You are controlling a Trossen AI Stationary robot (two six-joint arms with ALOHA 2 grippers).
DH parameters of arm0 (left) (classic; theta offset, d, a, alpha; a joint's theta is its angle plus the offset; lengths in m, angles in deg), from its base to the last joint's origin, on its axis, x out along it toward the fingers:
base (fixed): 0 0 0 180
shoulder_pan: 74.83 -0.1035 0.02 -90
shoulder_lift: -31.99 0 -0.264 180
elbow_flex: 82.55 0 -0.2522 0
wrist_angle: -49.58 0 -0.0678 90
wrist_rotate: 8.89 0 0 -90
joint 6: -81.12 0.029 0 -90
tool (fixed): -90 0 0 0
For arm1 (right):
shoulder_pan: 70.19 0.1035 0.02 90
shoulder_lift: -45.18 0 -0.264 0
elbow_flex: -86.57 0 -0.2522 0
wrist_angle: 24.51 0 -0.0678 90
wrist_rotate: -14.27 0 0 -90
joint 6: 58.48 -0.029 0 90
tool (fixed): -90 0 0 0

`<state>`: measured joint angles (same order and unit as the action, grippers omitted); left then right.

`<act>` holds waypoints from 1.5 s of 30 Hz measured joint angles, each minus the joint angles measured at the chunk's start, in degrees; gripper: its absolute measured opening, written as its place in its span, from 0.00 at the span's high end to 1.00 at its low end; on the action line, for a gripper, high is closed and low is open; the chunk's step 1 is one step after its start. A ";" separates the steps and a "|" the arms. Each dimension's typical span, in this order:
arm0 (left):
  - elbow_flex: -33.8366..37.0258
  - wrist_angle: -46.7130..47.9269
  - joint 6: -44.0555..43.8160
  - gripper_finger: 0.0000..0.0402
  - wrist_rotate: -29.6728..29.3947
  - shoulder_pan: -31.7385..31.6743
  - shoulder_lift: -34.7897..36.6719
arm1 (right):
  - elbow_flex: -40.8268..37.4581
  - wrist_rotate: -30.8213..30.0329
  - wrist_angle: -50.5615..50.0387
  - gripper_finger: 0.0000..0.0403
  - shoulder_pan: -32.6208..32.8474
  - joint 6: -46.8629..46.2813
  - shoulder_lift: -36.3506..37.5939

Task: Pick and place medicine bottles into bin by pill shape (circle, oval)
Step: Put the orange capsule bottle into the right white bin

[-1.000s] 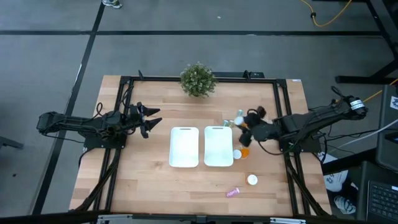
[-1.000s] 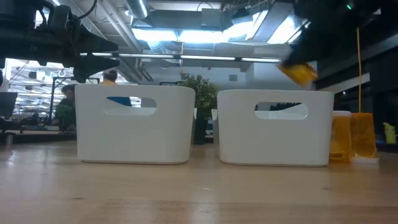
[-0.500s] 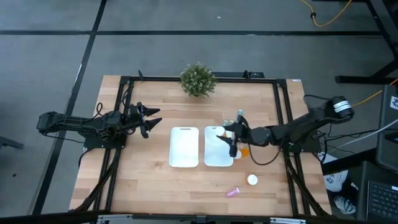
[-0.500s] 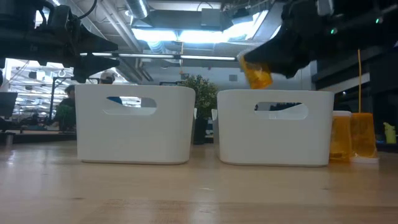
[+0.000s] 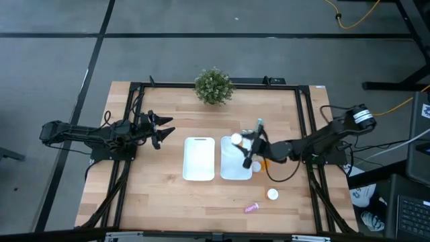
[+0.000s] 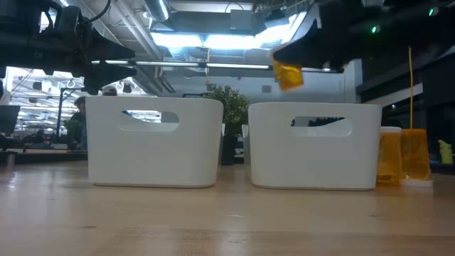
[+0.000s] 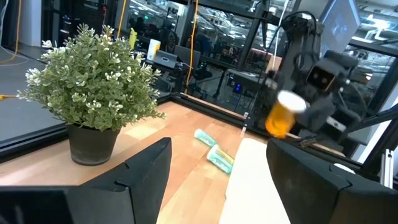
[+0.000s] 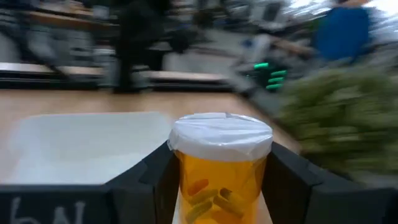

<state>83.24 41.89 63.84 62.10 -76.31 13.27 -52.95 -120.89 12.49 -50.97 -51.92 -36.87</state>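
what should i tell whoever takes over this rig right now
Right hand: shut on an orange bottle, held above the right bin; pills inside look oval.
Left hand: open, waiting left of the left bin.
Left on the table: orange bottles right of the bins, teal bottles behind the bins, a pink one and a white-capped one near the front.
Both bins look empty from above.

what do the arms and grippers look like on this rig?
Both arms are dark, slim and jointed, with black cables looping alongside. The left gripper ends in two pointed black fingers. The right gripper is matte black too; a white band rings the right arm's rear joint.
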 joint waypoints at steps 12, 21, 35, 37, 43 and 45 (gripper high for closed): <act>-0.02 0.35 -0.28 0.36 0.00 0.02 -0.01 | -16.63 -29.86 -0.08 0.55 1.24 -29.08 3.40; -0.02 0.37 0.33 0.36 -0.02 -0.02 -0.02 | -25.91 -37.63 -0.46 0.55 1.47 -49.04 2.18; -0.02 0.33 0.39 0.36 -0.02 -0.02 -0.02 | -19.96 -44.80 -12.76 0.55 1.07 -62.42 -13.52; -0.02 0.33 0.42 0.36 -0.02 -0.02 -0.02 | -19.20 -44.78 -12.77 0.55 0.77 -65.85 -16.88; -0.01 0.33 1.08 0.36 0.00 -0.02 -0.01 | -16.13 -44.82 -12.84 0.55 -0.81 -70.61 -25.31; -0.01 0.33 1.04 0.36 -0.02 -0.02 -0.01 | -15.19 -44.82 -12.87 0.54 -1.18 -70.66 -27.58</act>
<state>83.23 42.21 64.88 62.09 -76.33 13.25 -68.14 -165.70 -0.38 -52.15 -122.59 -64.45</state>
